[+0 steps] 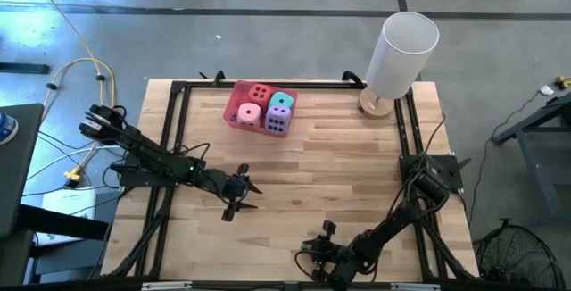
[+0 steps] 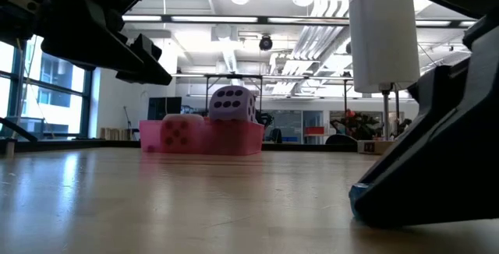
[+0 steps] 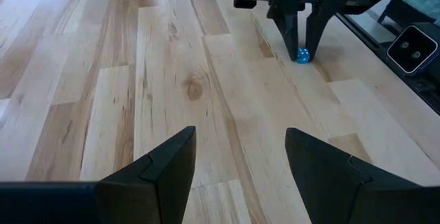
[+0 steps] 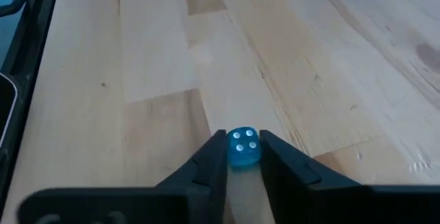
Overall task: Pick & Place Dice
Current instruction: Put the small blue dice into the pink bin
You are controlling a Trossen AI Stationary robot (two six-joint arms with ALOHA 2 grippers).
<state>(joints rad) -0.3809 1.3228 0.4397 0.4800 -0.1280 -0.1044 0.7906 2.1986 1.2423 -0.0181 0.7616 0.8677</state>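
Observation:
A tiny blue die (image 4: 243, 146) with white pips sits between the fingertips of my right gripper (image 4: 243, 157), close to the table's near edge (image 1: 310, 257). The left wrist view shows the same die (image 3: 302, 55) low at the tabletop. My left gripper (image 3: 240, 159) is open and hovers over bare wood at the table's left middle (image 1: 244, 196). At the far edge a pink tray (image 1: 234, 115) holds the large red (image 1: 260, 94), teal (image 1: 283, 102), pink (image 1: 249, 113) and purple (image 1: 277, 121) dice. The purple die (image 2: 231, 103) stands above the tray rim in the low view. My right gripper pinches the tiny blue die by two opposite side faces (image 4: 233, 150), between its two fingertips. The fingers (image 3: 289, 35) come from above, pointing down at the table. The die sits at the fingers' free ends, low at the wood; whether it is lifted clear I cannot tell.
A tall white cylinder (image 1: 403, 50) on a round wooden base stands at the table's far right corner (image 2: 382, 40). A black frame (image 1: 175, 121) runs along the table's edges. Bare wood lies between the two grippers and the tray.

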